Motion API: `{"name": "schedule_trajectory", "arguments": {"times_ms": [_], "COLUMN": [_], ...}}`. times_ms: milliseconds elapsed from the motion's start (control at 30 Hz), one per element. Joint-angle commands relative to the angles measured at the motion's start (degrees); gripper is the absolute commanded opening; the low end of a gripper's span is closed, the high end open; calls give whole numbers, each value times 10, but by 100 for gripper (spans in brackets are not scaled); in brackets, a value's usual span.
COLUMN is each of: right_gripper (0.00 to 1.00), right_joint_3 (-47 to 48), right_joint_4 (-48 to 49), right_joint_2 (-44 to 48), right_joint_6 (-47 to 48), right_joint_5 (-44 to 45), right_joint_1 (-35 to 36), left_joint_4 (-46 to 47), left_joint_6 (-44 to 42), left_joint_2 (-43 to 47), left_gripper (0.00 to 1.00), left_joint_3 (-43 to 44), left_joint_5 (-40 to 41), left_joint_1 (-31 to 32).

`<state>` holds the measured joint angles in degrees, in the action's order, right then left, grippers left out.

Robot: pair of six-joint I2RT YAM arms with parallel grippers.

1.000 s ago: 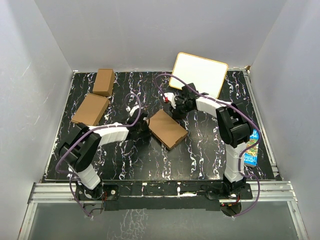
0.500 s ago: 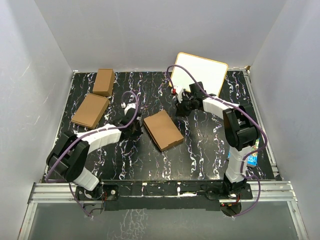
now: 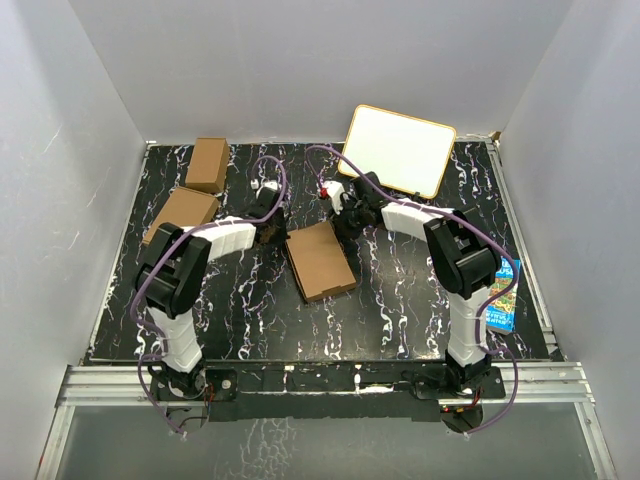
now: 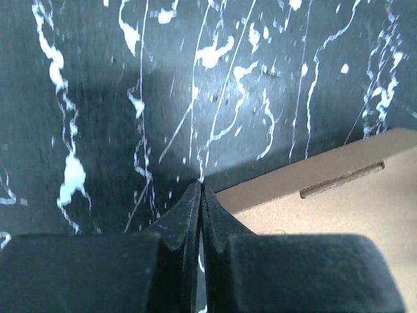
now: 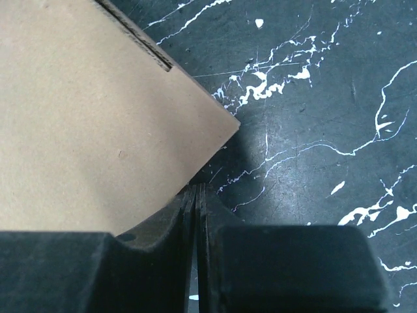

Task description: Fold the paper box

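Left gripper [image 4: 201, 190], right gripper [image 5: 196, 189] clenched empty beside paper box [image 3: 320, 262]; box could be shoved along bench [image 3: 400, 300], left unfolded.

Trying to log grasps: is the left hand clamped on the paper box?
No: in the left wrist view the left hand is shut with nothing between its fingers, and the paper box lies just beside it.

My jaws are black. The box [image 3: 320, 262] is plain brown; the tabletop [image 3: 400, 300] black, veined white. The board [image 3: 397, 150] is white, tan-rimmed; my cables [image 3: 284, 182] purple.
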<state>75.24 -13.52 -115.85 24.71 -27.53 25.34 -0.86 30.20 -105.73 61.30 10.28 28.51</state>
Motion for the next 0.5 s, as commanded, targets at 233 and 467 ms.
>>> {"name": "schedule_trajectory", "arguments": {"times_ms": [233,467], "right_gripper": [13,13], "right_joint_3": [15,-32], "right_joint_4": [41,50], "right_joint_2": [30,74], "right_joint_6": [-52,-44], "right_joint_5": [-16,-8], "right_joint_1": [-22,-50], "left_joint_4": [-8,-46], "left_joint_6": [5,17], "left_joint_2": [48,148], "left_gripper": [1,12], "left_joint_3": [-25,-93], "left_joint_5": [-25,-29], "left_joint_1": [-19,-52]}}
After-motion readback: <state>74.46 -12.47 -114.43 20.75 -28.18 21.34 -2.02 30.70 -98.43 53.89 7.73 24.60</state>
